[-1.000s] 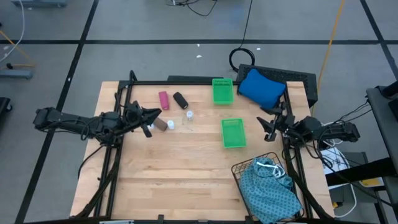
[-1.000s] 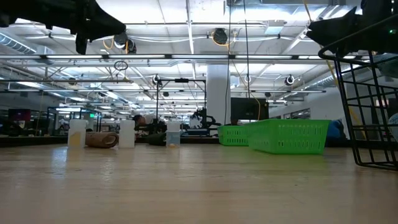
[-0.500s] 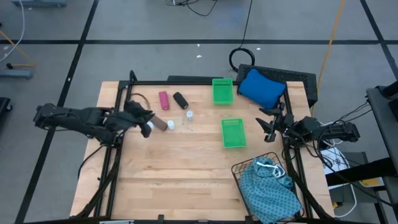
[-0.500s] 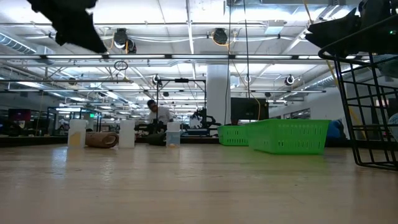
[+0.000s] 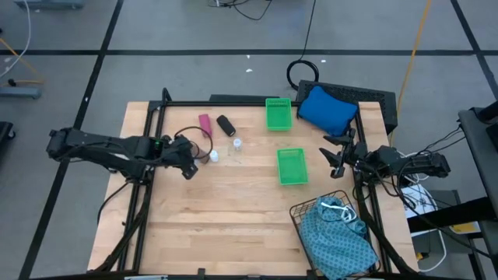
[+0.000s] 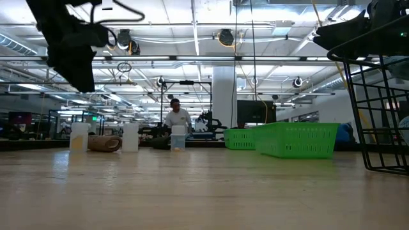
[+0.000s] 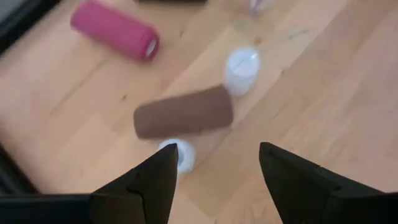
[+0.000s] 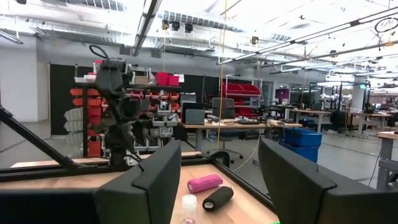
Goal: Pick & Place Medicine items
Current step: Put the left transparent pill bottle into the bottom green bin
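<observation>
Brownish cylinder (image 7: 183,119) lying on its side on the wooden table (image 5: 233,225), just ahead of the left jaws, these standing wide apart and holding nothing. Far vial (image 7: 241,70) standing at or against one end of that cylinder; near vial (image 7: 180,155) sitting close to one of the left fingers (image 7: 146,186), partly hidden by it. Magenta cylinder (image 7: 115,30) lying farther off, with the black cylinder (image 5: 226,125) just beside it in the high view. Right jaws waiting at the table's right edge, near the green tray (image 5: 292,166), likewise parted and empty. Probable hazards while lowering onto the brownish cylinder: clipping the near vial with the descending finger and tipping it or sending it rolling; closing off-centre on the round body and squeezing it out sideways, since a cylinder lying flat is likely to roll freely on bare wood; nudging it into the far vial and knocking that over too; trapping a vial together with the cylinder and so carrying a poor, slipping hold. Further risk in transit, judging from the tray lying well apart from this cluster: losing a loosely pinched cylinder on the way across. Safest course, probably: centring over the cylinder's middle, clear of both vials, before closing.
</observation>
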